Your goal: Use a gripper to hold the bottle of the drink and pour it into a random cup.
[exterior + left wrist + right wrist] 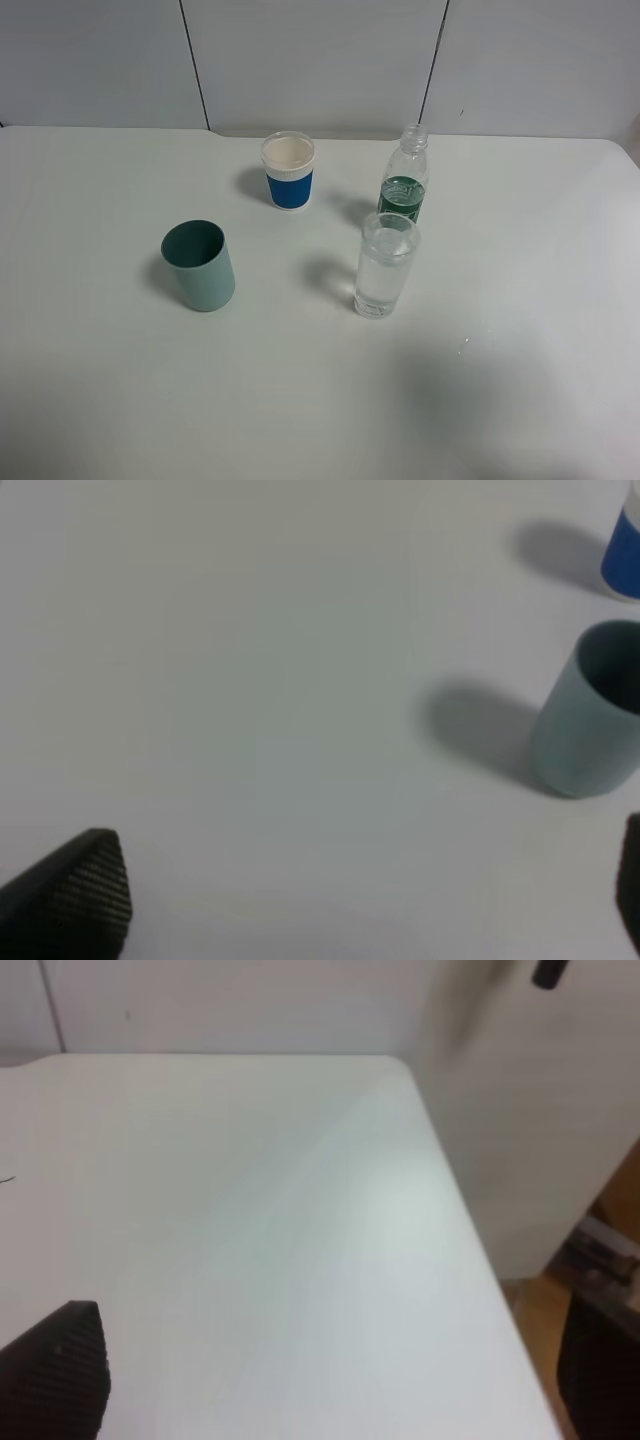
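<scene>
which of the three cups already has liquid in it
The tall clear glass cup in front of the bottle; the teal cup and the blue-banded white cup look empty.

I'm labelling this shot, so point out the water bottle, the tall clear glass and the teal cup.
water bottle [404, 193]: exterior high view, on its green label.
tall clear glass [385, 270]: exterior high view, on its side wall.
teal cup [204, 273]: exterior high view, on its outer wall.

Left gripper [370, 900] jaws apart, right gripper [330, 1380] jaws wide
</scene>
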{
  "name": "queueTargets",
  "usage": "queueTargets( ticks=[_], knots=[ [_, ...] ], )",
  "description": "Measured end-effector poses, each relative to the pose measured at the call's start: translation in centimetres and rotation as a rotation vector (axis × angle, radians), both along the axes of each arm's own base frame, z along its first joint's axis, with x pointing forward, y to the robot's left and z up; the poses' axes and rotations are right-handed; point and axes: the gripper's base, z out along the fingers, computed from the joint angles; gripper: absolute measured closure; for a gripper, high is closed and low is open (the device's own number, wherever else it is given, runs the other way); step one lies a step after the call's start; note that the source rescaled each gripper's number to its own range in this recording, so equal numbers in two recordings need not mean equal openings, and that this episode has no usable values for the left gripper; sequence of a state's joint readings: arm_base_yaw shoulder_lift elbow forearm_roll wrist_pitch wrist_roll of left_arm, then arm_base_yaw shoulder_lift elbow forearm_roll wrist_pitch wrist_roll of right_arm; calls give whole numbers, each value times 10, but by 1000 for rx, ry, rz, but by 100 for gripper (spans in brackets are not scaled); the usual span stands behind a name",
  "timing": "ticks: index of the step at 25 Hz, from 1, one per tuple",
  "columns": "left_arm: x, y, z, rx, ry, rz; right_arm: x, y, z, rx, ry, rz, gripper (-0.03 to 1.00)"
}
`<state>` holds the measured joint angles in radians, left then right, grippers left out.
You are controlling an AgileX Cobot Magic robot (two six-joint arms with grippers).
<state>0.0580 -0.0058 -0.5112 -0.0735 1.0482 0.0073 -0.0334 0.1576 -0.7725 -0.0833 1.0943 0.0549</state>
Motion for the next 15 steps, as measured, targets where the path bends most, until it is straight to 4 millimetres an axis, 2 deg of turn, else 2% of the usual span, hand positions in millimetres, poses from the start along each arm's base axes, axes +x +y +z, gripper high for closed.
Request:
queueTargets(
  ticks=[6,15],
  knots=[
    [0,0,0,0,0,0,5,8,-37,68,24,74,9],
    [0,0,0,0,0,0,4,11,-62,80,45,104,9]
  ],
)
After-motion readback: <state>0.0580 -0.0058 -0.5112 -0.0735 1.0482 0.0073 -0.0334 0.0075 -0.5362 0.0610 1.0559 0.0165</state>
